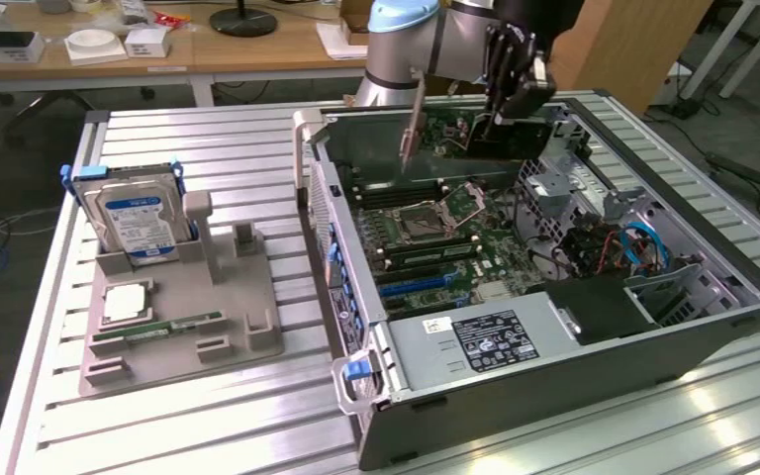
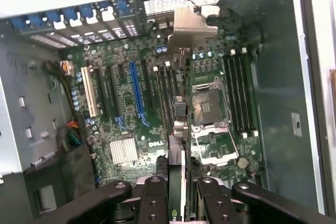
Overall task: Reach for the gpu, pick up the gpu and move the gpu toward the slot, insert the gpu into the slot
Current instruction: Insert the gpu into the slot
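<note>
The jaws are clamped on the upper edge of the gpu [image 1: 479, 148], with the gripper [image 1: 506, 94] in the upper middle of the exterior view. The card hangs upright over the green motherboard [image 1: 446, 247] inside the open case [image 1: 552, 376]. It is held off to the side of the long blue slot [image 2: 137, 90] and is not seated in it.

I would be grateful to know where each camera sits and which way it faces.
Exterior view: off the arm, raised, looking down across the slatted metal table at the open grey computer case; the silver robot arm and black gripper show.
Wrist view: on the wrist, looking down into the case at the green motherboard; the gripper's fingers show.
Shared: the thin dark gpu card with silver bracket, clamped in the gripper.
</note>
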Controlling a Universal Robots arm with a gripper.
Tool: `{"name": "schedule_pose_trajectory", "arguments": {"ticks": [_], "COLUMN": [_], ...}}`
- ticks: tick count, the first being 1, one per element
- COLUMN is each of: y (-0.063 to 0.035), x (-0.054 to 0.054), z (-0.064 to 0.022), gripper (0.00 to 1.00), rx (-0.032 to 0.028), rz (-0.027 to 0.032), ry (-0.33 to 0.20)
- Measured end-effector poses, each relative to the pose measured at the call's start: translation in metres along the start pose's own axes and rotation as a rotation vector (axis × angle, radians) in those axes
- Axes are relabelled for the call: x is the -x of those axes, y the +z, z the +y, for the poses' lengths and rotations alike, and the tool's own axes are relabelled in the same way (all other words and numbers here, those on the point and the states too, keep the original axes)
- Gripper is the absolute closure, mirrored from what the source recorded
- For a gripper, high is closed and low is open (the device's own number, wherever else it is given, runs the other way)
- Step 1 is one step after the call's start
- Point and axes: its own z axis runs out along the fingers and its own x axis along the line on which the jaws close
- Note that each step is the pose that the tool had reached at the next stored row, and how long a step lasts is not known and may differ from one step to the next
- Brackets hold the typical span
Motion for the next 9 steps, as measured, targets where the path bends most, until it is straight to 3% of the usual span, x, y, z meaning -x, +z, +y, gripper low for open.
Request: {"name": "schedule_pose_trajectory", "arguments": {"ticks": [6,7,9], "y": [0.0048,0.0055,0.0065], "x": [-0.0016,-0.0023,-0.0032], "z": [-0.0002,0.0002,0.0008], "gripper": [0.74,0.74,0.74], "rx": [0.0003,-0.0015,-0.0105], "rz": [-0.0003,-0.0004,-0.0017], "ry": [-0.063,-0.067,-0.071]}}
